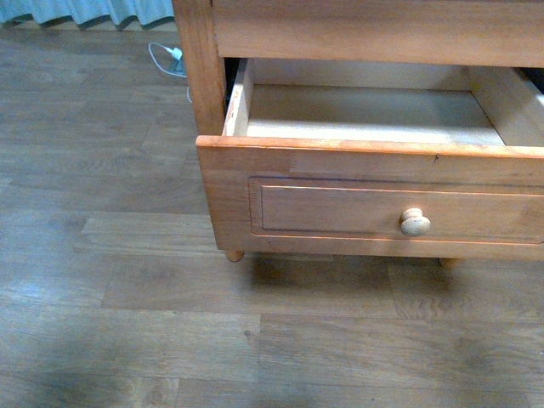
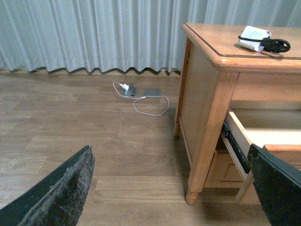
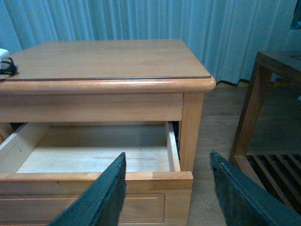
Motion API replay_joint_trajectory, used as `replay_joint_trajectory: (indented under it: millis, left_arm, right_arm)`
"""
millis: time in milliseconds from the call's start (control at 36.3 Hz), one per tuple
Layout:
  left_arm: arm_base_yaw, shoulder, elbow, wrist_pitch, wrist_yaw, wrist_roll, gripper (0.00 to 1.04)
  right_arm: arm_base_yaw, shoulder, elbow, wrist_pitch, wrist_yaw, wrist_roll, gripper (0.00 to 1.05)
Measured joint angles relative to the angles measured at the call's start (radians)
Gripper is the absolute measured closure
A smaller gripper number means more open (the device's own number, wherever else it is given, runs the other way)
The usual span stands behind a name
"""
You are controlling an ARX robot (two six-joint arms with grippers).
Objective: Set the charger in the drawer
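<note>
Room: a grey-brown plank floor [image 1: 127,280] with printed wood grain, and a pale pleated curtain [image 2: 94,33] along the far wall. A varnished orange-brown wooden table [image 3: 108,59] stands on turned feet; its top is smooth and its edge rounded. To its right is a darker slatted stand [image 3: 277,61].

The drawer [image 1: 340,208] is pulled out. It has a recessed panel front, a round pale knob [image 1: 415,222] and a bare pale board bottom. Nothing is seen inside.

The charger [image 2: 254,34] lies on the table top near the front edge, above the open drawer. It is a white rounded block with a black cord [image 2: 275,44] bunched against it. Judged light, hard-shelled and rather slick; the cord is limp and may trail or catch on the drawer front. The best hold is judged to be across the block's flat sides, with the cord gathered if possible. Taken by the cord alone, the block would swing.

A second white plug [image 2: 123,87] with a looped white cord lies on the floor far left of the table, by the curtain.

The left end effector [image 2: 170,153] is released and empty, its dark rough-textured fingers wide apart, low and left of the table. The right end effector [image 3: 167,155] is also released and empty, spread before the drawer front; whether it touches the front cannot be told
</note>
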Motion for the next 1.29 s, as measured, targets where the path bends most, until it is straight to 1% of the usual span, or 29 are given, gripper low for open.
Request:
replay_joint_trajectory:
  millis: [165,193,220,275,1019,1046,1074,1129,1157,1212,1294]
  left_arm:
    - [0.0,0.0,0.0,0.0,0.0,0.0,0.06]
    - [0.0,0.0,0.0,0.0,0.0,0.0,0.06]
    - [0.0,0.0,0.0,0.0,0.0,0.0,0.06]
    - [0.0,0.0,0.0,0.0,0.0,0.0,0.06]
    - [0.0,0.0,0.0,0.0,0.0,0.0,0.06]
    - [-0.01,0.007,0.002,-0.01,-0.031,0.001,0.06]
    - [-0.042,0.042,0.019,-0.063,-0.137,0.0,0.06]
    - [-0.073,0.127,0.036,-0.077,-0.234,-0.006,0.06]
    - [-0.081,0.18,0.044,-0.067,-0.246,-0.01,0.06]
    - [-0.093,0.254,0.058,-0.033,-0.237,-0.013,0.06]
    - [-0.111,0.386,0.106,0.043,-0.205,-0.016,0.06]
  right_arm:
    - [0.0,0.0,0.0,0.0,0.0,0.0,0.12]
    - [0.0,0.0,0.0,0.0,0.0,0.0,0.08]
    - [0.0,0.0,0.0,0.0,0.0,0.0,0.07]
    - [0.0,0.0,0.0,0.0,0.0,0.0,0.09]
    - [0.0,0.0,0.0,0.0,0.0,0.0,0.09]
    - [0.0,0.0,0.0,0.0,0.0,0.0,0.09]
    - [0.0,0.0,0.0,0.0,0.0,0.0,0.09]
    - [0.0,0.0,0.0,0.0,0.0,0.0,0.09]
    - [0.0,0.0,0.0,0.0,0.0,0.0,0.09]
    - [0.0,0.0,0.0,0.0,0.0,0.0,0.09]
    - [0.0,0.0,0.0,0.0,0.0,0.0,0.09]
